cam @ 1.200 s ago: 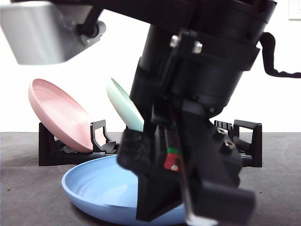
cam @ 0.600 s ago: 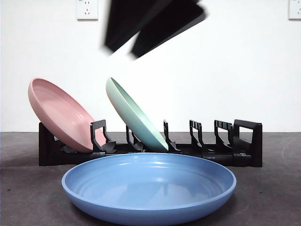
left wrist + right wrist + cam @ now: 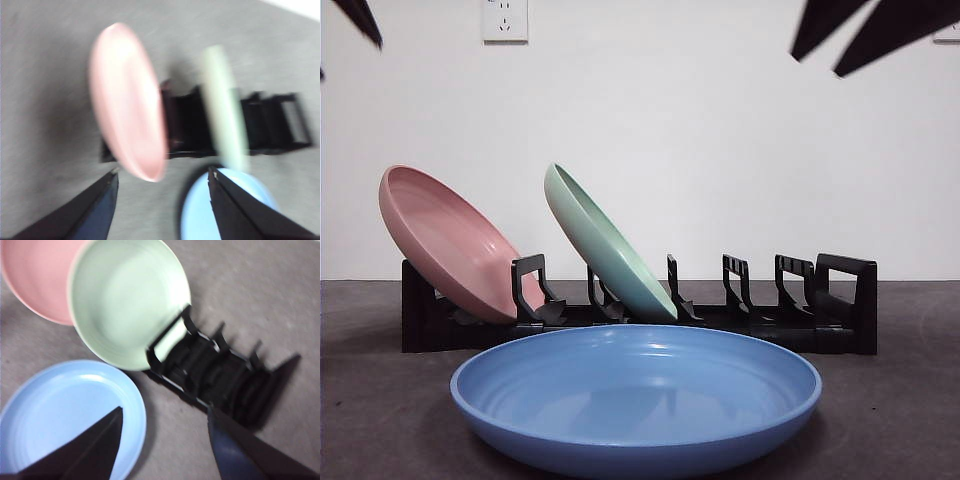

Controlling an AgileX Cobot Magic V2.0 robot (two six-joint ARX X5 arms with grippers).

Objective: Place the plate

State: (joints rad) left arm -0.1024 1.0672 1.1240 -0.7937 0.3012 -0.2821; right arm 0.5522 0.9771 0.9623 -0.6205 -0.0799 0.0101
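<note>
The right gripper (image 3: pixel 165 445) hung above the table with its two black jaws spread apart and nothing between them; in the front view it showed only as dark tips at the upper right corner (image 3: pixel 865 30). The left gripper (image 3: pixel 162 200) was likewise raised, jaws apart and empty, a black tip at the upper left corner (image 3: pixel 360 20) of the front view. Below them the blue plate (image 3: pixel 636 400) lay flat on the dark grey table (image 3: pixel 890 420), just in front of the black rack (image 3: pixel 770 315). The green plate (image 3: pixel 605 245) stood tilted in a slot near the rack's middle, and the pink plate (image 3: pixel 450 245) leaned in the end slot beside it. The rack's other slots (image 3: pixel 760 290) held no plate
</note>
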